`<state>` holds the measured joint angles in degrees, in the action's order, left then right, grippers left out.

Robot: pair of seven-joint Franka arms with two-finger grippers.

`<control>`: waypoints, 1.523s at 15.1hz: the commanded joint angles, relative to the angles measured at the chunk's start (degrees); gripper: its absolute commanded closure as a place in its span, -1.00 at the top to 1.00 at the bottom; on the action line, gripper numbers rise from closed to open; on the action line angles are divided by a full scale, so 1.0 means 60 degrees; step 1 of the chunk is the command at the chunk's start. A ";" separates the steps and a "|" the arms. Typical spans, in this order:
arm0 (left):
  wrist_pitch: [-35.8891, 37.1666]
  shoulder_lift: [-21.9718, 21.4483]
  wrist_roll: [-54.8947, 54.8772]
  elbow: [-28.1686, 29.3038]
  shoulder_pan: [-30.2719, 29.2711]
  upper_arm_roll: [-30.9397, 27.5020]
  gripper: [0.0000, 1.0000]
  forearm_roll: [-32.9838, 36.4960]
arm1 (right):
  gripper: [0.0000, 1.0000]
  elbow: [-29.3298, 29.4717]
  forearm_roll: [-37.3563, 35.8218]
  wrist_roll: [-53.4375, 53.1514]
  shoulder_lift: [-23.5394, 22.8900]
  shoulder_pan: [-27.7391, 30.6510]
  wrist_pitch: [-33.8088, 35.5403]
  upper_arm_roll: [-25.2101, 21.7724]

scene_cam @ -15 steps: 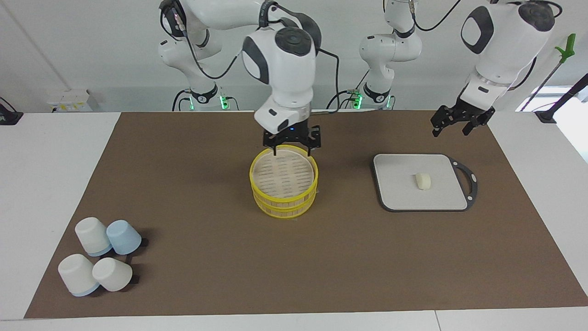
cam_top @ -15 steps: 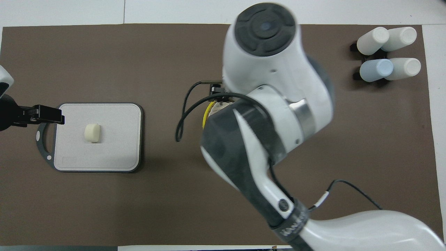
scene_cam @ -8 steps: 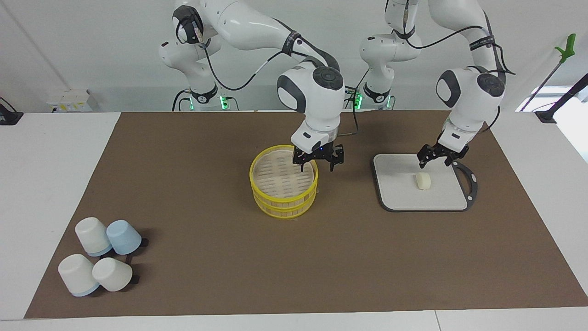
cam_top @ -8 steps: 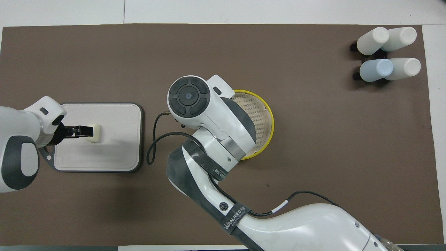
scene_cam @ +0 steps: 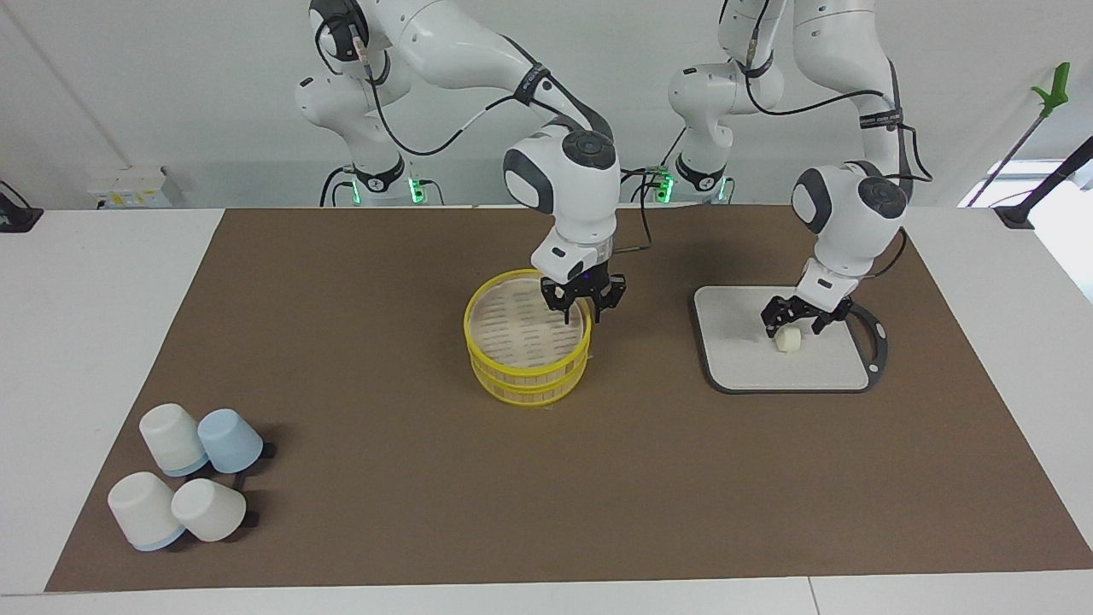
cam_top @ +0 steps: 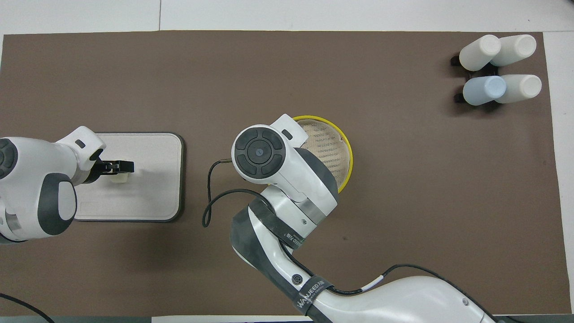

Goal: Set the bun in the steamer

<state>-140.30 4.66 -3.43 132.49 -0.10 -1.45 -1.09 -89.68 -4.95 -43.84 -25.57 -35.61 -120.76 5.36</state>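
The bun (scene_cam: 789,341) lies on the grey board (scene_cam: 743,363) toward the left arm's end of the table. My left gripper (scene_cam: 794,323) is open and low over the bun, one finger on each side. From overhead the gripper (cam_top: 119,167) covers most of the bun (cam_top: 120,178). The yellow-rimmed steamer (scene_cam: 525,342) stands mid-table as two stacked yellow-rimmed tiers. My right gripper (scene_cam: 582,314) is down at its top rim, on the side toward the board. From overhead the right arm hides that gripper and part of the steamer (cam_top: 334,148).
Several white and pale-blue cups (scene_cam: 184,478) lie in a cluster toward the right arm's end, farther from the robots; they also show in the overhead view (cam_top: 497,67). The board (cam_top: 152,197) has a dark handle loop at its outer end. A brown mat covers the table.
My left gripper has come down from above the board's edge to around the bun. My right gripper has moved from over the steamer's robot-side rim to the rim toward the board, and lower.
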 commanded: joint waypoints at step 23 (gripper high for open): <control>0.5850 -0.0030 0.3492 -0.5335 0.2516 -0.0008 -0.47 0.0006 | -1.00 0.1573 0.0472 0.3944 0.1446 0.2327 0.4199 0.0059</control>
<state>-107.58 3.01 9.13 104.64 9.37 -0.85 -1.22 -79.05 -4.15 -27.93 -21.23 -26.61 -100.36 5.19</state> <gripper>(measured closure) 0.731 0.921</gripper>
